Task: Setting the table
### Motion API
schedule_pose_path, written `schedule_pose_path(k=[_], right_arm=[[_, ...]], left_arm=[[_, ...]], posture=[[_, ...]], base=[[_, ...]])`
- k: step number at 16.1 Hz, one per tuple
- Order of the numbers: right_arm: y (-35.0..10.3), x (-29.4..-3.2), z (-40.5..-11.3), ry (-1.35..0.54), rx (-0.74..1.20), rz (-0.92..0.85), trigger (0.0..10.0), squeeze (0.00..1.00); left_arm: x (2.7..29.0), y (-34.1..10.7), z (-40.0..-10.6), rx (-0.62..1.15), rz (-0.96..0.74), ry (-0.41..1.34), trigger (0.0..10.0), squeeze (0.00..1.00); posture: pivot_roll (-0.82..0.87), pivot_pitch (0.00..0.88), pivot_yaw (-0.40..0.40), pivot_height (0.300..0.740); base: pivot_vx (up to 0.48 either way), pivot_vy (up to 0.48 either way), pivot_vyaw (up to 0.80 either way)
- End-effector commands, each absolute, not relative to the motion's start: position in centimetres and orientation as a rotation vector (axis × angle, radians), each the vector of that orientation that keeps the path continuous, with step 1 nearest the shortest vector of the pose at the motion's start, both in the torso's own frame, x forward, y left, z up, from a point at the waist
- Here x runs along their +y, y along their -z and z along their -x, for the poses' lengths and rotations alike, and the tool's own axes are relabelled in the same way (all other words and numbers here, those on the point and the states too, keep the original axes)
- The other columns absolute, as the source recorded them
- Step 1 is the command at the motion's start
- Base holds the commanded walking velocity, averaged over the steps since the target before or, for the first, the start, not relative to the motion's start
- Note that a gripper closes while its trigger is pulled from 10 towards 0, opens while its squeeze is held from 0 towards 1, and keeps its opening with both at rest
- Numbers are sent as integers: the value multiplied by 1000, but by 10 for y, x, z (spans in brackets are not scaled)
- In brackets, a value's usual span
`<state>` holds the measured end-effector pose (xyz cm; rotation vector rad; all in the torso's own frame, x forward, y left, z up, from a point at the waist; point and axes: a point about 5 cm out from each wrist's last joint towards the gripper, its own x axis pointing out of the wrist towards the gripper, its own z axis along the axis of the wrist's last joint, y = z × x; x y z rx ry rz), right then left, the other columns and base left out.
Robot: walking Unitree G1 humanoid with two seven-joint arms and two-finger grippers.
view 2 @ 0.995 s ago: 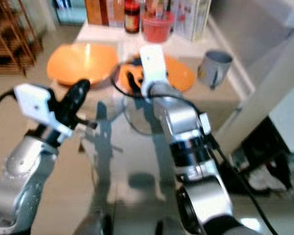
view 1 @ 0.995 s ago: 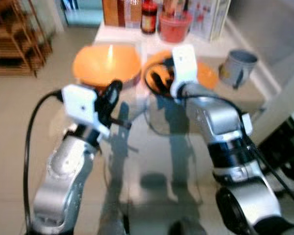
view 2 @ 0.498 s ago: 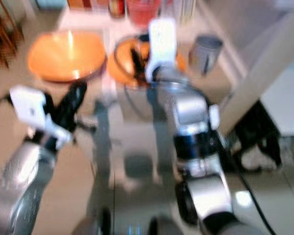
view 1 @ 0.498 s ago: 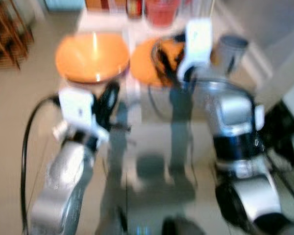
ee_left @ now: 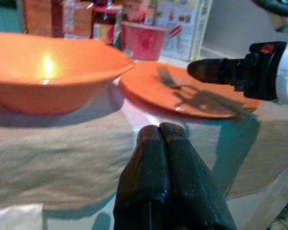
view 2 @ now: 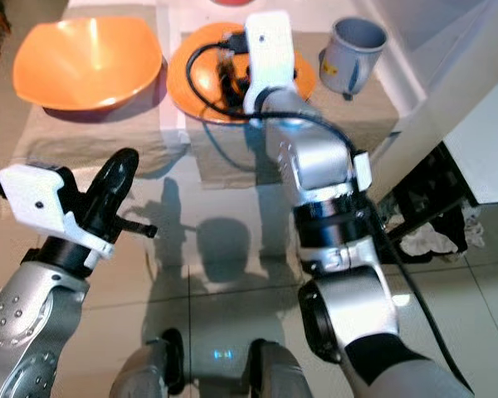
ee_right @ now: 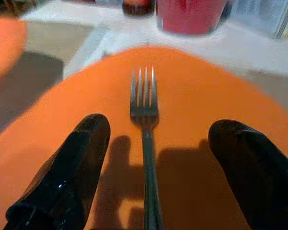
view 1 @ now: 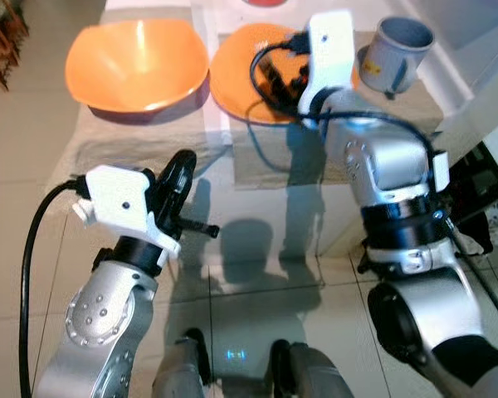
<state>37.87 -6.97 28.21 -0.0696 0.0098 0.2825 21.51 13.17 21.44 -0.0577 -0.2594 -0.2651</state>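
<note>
The orange bowl (view 1: 137, 65) is looking like glossy plastic, catching a bright glint inside. The orange plate (ee_right: 182, 115) is showing a smooth, softer sheen, and the fork (ee_right: 146, 143) on it is gleaming as polished metal. The beige cloth (ee_left: 53, 158) under them is appearing matt and woven. The grey mug (view 1: 396, 51) is looking smooth and dull. The floor tiles (view 1: 249, 274) are reflecting glossily.
</note>
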Motion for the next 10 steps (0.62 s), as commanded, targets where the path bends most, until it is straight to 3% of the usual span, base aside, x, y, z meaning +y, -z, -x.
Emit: schedule_pose_path(k=[1,4,5,6,10], right_arm=[[-269,-74,-386,-247,80,61,10000,0],[-266,-72,-397,-250,127,-7,10000,0],[-274,-68,-401,-277,127,-58,4471,0],[-277,-67,-402,-279,124,-65,0,0],[-287,-63,-407,-296,139,-96,0,0]], left_arm=[[129,-217,-209,-264,58,269,10000,0],[128,-219,-207,-262,54,263,10000,0],[128,-221,-207,-269,51,255,10000,0],[128,-222,-206,-271,50,254,10000,0],[128,-225,-207,-281,48,242,10000,0]], posture=[[-51,340,-55,740],[-44,341,-58,740],[-37,341,-61,740],[-36,340,-62,740],[-38,324,-66,740]], base=[[0,0,0],[0,0,0],[0,0,0],[0,0,0],[0,0,0]])
